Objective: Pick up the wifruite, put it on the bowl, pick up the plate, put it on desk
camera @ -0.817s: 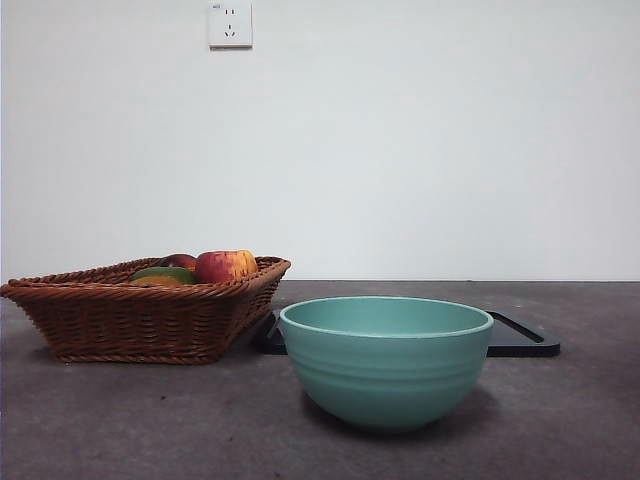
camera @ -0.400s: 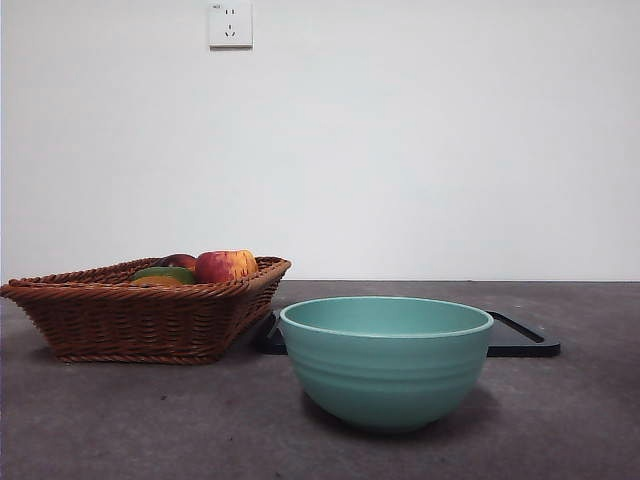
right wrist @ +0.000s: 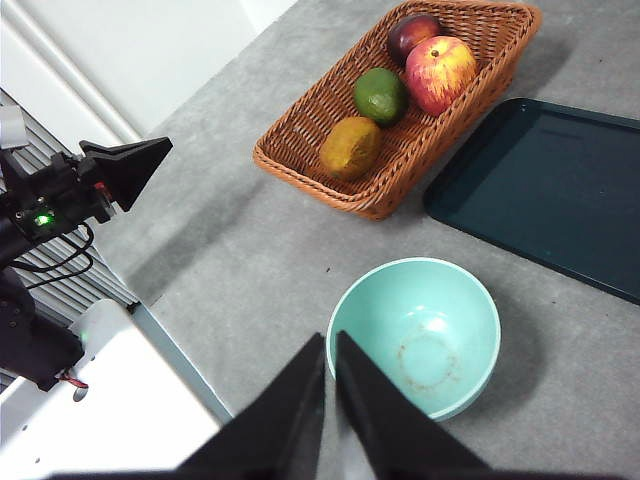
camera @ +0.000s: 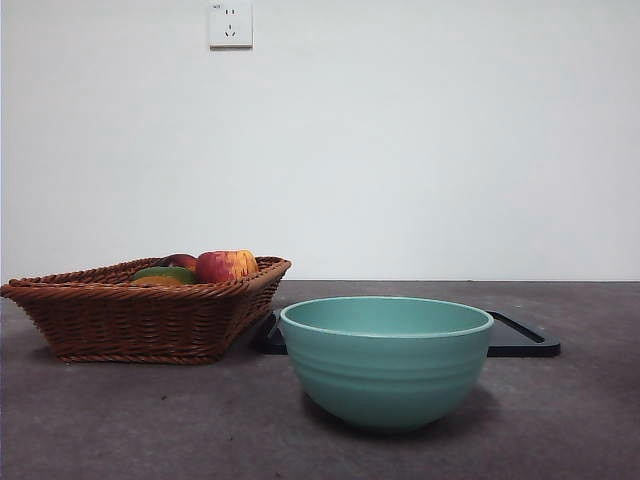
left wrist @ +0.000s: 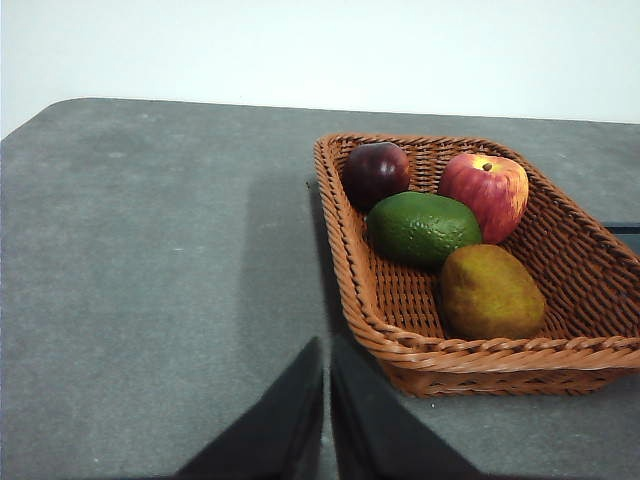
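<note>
The wifruite (left wrist: 490, 292), a brown oval fruit, lies in the wicker basket (left wrist: 470, 352) beside a green fruit; it also shows in the right wrist view (right wrist: 350, 146). The mint-green bowl (camera: 386, 362) stands empty on the desk (camera: 150, 420), to the right of the basket. My left gripper (left wrist: 327, 350) is shut and hovers over bare desk short of the basket's corner. High up, short of the bowl (right wrist: 415, 335), my right gripper (right wrist: 330, 345) is shut and holds nothing. The plate is likely the black tray behind the bowl.
A red apple (left wrist: 484, 190), a dark plum (left wrist: 375, 172) and a green fruit (left wrist: 422, 228) share the basket. A black rectangular tray (right wrist: 560, 190) lies behind the bowl. The left arm (right wrist: 125, 165) shows at the desk's edge in the right wrist view.
</note>
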Tool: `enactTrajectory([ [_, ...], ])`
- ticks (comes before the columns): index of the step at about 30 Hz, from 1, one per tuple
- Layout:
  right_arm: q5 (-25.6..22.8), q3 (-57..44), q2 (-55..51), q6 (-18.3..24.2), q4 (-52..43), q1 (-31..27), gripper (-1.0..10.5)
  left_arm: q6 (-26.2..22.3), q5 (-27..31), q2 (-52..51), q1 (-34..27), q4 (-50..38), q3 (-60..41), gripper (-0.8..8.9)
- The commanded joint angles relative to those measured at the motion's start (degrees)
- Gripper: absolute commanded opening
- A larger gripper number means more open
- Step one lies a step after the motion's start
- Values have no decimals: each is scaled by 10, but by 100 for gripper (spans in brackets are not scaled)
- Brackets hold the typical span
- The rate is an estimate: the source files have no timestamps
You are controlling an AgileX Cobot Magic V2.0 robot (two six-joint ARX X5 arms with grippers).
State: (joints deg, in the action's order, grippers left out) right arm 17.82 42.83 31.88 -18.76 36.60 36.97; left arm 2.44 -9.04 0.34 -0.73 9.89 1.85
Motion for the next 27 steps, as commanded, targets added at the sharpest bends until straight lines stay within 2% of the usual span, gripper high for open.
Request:
enactTrajectory([
  [1, -1, 7, 1, 23, -8, 3, 10, 2, -2, -2, -1, 4, -12, 9],
  [5, -31, 3, -3, 120, -9, -26, 10, 2, -2, -2, -1, 4, -12, 9],
  [9, -33, -35, -28, 178, -47, -101, 10, 2, -2, -2, -1, 4, -12, 9],
  [15, -35, -170, -124, 213, -210, -222, 10, 2, -2, -2, -1, 5, -12, 9],
  [18, -55, -238, -174, 213, -273, -268, 10, 2, -2, -2, -1, 5, -12, 9],
  [27, -133, -349, -271, 214, -306, -340, 10, 2, -2, -2, -1, 4, -12, 9],
])
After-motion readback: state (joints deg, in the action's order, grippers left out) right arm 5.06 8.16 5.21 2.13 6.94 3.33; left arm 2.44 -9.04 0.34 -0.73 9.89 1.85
